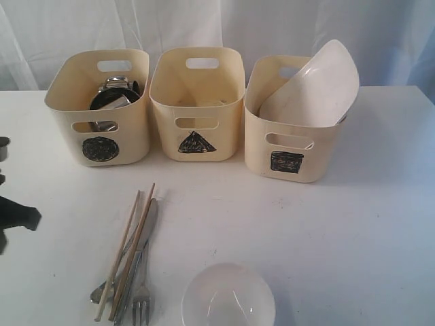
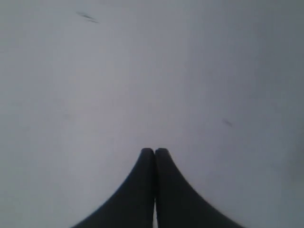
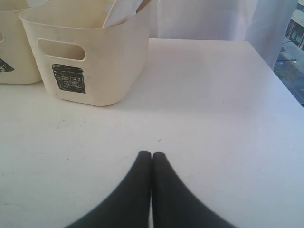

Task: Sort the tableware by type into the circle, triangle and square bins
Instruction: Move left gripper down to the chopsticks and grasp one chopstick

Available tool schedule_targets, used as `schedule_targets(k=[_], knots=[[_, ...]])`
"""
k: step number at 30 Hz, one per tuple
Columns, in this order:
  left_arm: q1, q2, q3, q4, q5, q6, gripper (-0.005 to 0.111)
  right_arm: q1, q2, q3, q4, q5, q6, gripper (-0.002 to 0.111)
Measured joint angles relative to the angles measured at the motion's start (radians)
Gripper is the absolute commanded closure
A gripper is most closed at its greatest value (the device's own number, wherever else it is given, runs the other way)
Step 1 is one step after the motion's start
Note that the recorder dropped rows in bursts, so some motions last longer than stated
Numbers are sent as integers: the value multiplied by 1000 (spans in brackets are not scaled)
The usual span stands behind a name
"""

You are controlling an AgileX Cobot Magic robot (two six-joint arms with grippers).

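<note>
matte black left gripper [image 2: 155, 151]: two fingers noted, broad at base, curved in to narrow rounded tips | matte black right gripper [image 3: 151, 153]: same form noted | black arm piece [image 1: 17, 217]: outline blurred

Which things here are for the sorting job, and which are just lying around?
For the job:
circle bin, steel pieces in it
triangle bin
square bin, plate in it
chopsticks
knife
fork
spoon
white bowl

Just there:
table
curtain
</note>
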Motion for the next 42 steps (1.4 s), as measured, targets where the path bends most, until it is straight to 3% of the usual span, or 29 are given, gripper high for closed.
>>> schedule_targets(k=[4,11,13,16,18,42], knots=[[0,0,0,-375,-28,342,107,0,0,0,0,0,0,108],[0,2,-23,-662,-66,499,107,0,0,0,0,0,0,108],[-13,23,-23,-691,-52,507,103,0,0,0,0,0,0,108],[-73,90,-23,-708,-44,511,77,0,0,0,0,0,0,108],[-106,131,-23,-726,-70,513,67,0,0,0,0,0,0,108],[-120,335,-23,-759,-147,529,67,0,0,0,0,0,0,108]])
